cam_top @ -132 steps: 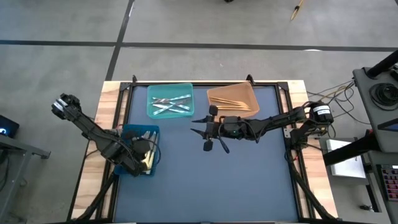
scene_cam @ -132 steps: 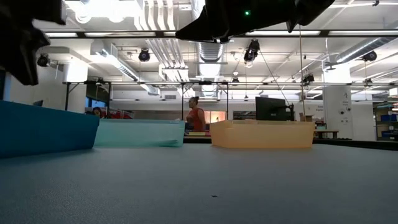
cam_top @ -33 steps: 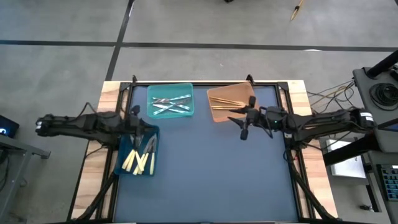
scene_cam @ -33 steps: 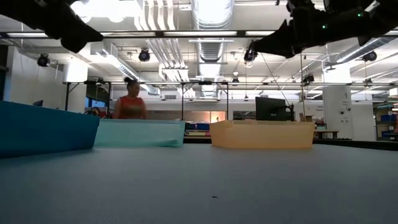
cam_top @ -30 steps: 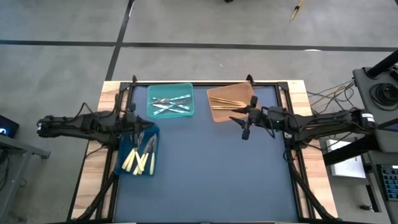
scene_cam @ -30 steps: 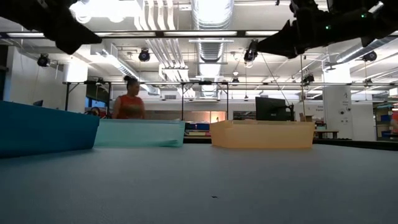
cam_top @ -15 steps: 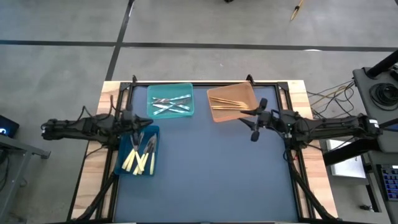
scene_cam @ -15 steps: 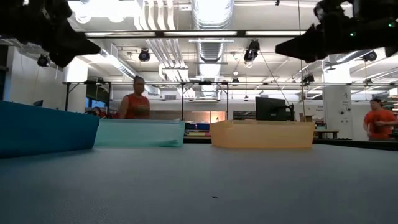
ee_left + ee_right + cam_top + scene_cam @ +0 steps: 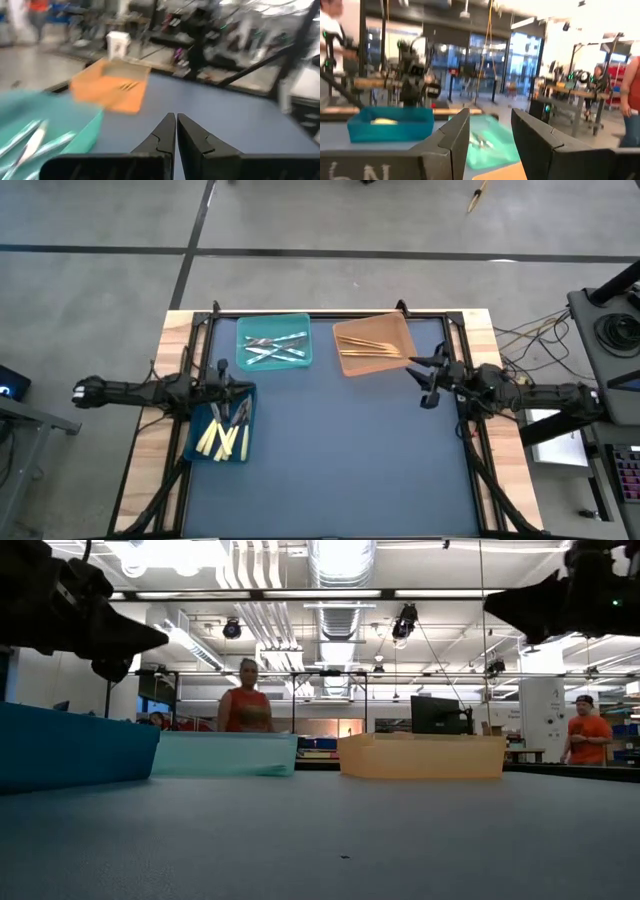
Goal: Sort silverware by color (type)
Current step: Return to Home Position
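The silverware lies in three bins at the table's far and left side. Pale yellow pieces are in the blue bin. Silvery pieces are in the teal bin. Orange-tan pieces are in the orange bin. My left gripper hangs shut and holds nothing, over the blue bin's far end. My right gripper stands open and holds nothing, above the mat beside the orange bin's right near corner.
The dark blue mat stretches bare from the bins to the near edge. A black frame runs round the table. In the low view, people stand in the room beyond the table.
My left gripper has risen a little over the blue bin and closed. My right gripper has drawn back from beside the orange bin toward the table's right edge and kept about the same height, staying open. The silverware has not moved.
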`<move>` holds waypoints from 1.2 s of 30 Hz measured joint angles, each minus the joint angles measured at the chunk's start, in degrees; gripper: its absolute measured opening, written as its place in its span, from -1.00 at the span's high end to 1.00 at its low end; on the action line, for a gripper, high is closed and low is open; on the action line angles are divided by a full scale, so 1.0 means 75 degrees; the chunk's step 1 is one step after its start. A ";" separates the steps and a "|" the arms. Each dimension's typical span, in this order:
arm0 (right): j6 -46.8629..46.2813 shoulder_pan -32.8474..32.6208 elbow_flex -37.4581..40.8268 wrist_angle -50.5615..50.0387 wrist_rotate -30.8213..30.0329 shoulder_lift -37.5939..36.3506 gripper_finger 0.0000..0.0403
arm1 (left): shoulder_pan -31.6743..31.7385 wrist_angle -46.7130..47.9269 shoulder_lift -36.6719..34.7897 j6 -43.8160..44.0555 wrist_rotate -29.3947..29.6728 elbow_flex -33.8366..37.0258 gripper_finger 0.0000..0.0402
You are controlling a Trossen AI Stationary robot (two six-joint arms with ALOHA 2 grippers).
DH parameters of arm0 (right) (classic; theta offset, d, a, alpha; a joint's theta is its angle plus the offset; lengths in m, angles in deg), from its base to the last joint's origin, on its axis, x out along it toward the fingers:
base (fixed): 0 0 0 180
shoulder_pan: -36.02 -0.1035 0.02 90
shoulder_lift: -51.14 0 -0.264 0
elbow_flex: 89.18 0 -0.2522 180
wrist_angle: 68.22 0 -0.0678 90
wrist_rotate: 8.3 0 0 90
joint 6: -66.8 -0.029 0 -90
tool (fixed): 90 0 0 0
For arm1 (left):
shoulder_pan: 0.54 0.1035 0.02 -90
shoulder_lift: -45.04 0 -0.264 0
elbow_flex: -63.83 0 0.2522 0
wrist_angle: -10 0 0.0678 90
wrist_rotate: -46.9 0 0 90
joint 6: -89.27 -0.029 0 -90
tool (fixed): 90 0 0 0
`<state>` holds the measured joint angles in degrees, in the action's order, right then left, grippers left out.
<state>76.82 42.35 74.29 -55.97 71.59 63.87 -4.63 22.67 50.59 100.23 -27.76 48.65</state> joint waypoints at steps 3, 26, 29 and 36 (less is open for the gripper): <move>-0.0070 0.0000 0.0275 -0.0310 -0.0037 -0.0684 0.32 | -0.0001 -0.0427 0.0091 -0.0241 -0.0419 0.0109 1.00; -0.2439 0.0012 0.0278 -0.3063 -0.0058 -0.1321 0.32 | 0.0003 -0.0340 0.1056 -0.0349 0.1159 0.0044 1.00; -0.2657 0.0012 0.0281 -0.3067 -0.0056 -0.1305 0.32 | 0.0003 -0.0349 0.1101 -0.0339 0.1156 0.0044 1.00; -0.2320 0.0012 0.0281 -0.3067 -0.0058 -0.1276 0.32 | 0.0003 -0.0351 0.1175 -0.0338 0.1147 0.0044 1.00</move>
<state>59.42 42.43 76.40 -78.97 71.16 54.30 -4.61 20.04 59.41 97.69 -19.16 48.98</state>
